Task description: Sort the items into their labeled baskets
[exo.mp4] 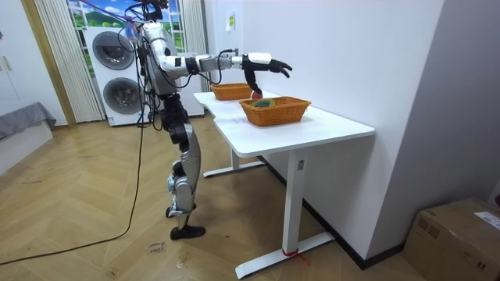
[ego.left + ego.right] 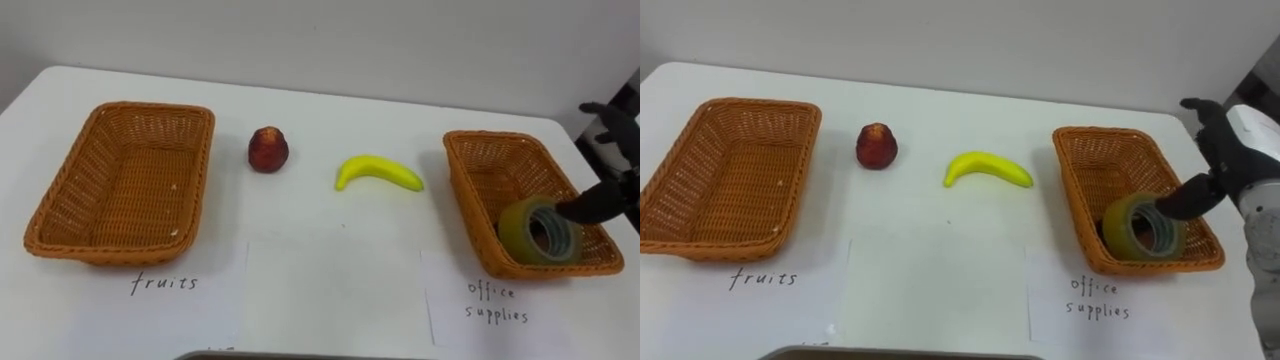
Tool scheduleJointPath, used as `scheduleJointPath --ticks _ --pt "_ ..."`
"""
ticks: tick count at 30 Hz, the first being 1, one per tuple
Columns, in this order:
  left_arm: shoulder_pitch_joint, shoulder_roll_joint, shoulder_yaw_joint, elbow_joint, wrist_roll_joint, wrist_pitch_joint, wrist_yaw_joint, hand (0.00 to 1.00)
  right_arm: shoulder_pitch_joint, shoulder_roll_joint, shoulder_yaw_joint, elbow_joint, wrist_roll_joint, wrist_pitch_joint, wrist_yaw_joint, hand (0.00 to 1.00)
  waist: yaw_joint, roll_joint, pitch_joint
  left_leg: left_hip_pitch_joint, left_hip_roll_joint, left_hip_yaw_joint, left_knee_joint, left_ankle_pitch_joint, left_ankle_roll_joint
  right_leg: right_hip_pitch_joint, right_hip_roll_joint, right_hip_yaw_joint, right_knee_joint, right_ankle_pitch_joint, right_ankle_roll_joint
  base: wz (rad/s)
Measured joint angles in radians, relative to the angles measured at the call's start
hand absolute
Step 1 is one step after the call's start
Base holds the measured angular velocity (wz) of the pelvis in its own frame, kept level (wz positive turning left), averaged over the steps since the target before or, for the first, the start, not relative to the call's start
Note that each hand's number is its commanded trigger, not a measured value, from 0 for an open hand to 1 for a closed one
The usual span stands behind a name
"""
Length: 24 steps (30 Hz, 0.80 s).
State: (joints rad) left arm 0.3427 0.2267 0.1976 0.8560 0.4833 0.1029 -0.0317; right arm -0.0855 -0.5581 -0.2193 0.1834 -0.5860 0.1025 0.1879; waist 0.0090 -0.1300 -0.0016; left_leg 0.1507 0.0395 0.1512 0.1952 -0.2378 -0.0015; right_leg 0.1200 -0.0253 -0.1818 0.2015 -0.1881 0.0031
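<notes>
A reddish apple and a yellow banana lie on the white table between two wicker baskets. The left basket, labelled for fruit, holds nothing. The right basket, labelled for office supplies, holds a yellowish tape roll leaning in its near left corner. My right hand hovers over that basket's right rim, open with fingers spread, its thumb tip at the roll's edge. In the room view the right hand reaches out above the basket.
Paper labels lie in front of each basket: one for fruit, one for office supplies. The robot stands at the table's long side. Stacked washing machines stand behind it, and a cardboard box sits on the floor.
</notes>
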Motion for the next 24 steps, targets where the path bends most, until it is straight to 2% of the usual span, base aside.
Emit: scheduleJointPath --ticks 9,14,18,24 --pt "-0.004 0.017 0.000 -0.002 -0.001 0.000 0.001 0.00 0.001 0.000 0.000 -0.007 -0.009 -0.001 -0.003 0.00 0.002 -0.002 -0.0001 0.001 0.000 0.000 0.002 0.000 0.000 -0.002 0.001 -0.001 0.001 0.000 0.000 0.00" --pt "-0.016 0.019 -0.002 -0.001 -0.003 -0.001 0.001 0.00 -0.001 0.000 0.000 -0.051 -0.006 -0.003 -0.028 0.00 0.005 0.010 0.0022 -0.001 0.001 -0.001 0.001 0.000 0.000 -0.003 0.000 -0.003 0.005 0.000 0.000 0.00" --pt "-0.028 0.019 -0.002 0.008 -0.020 -0.013 0.004 0.00 -0.012 0.000 0.000 -0.098 0.020 -0.024 -0.064 0.00 0.009 0.017 0.0033 -0.001 0.001 0.000 0.000 0.000 0.000 -0.002 -0.001 -0.006 0.011 0.000 0.000 -0.01" --pt "-0.033 0.018 -0.003 0.009 -0.020 -0.039 0.024 0.00 -0.057 0.000 0.000 -0.140 0.033 -0.052 -0.105 0.00 0.022 0.017 0.0043 -0.006 0.001 0.000 0.001 0.000 0.000 -0.023 -0.002 -0.006 0.020 0.000 0.000 -0.03"
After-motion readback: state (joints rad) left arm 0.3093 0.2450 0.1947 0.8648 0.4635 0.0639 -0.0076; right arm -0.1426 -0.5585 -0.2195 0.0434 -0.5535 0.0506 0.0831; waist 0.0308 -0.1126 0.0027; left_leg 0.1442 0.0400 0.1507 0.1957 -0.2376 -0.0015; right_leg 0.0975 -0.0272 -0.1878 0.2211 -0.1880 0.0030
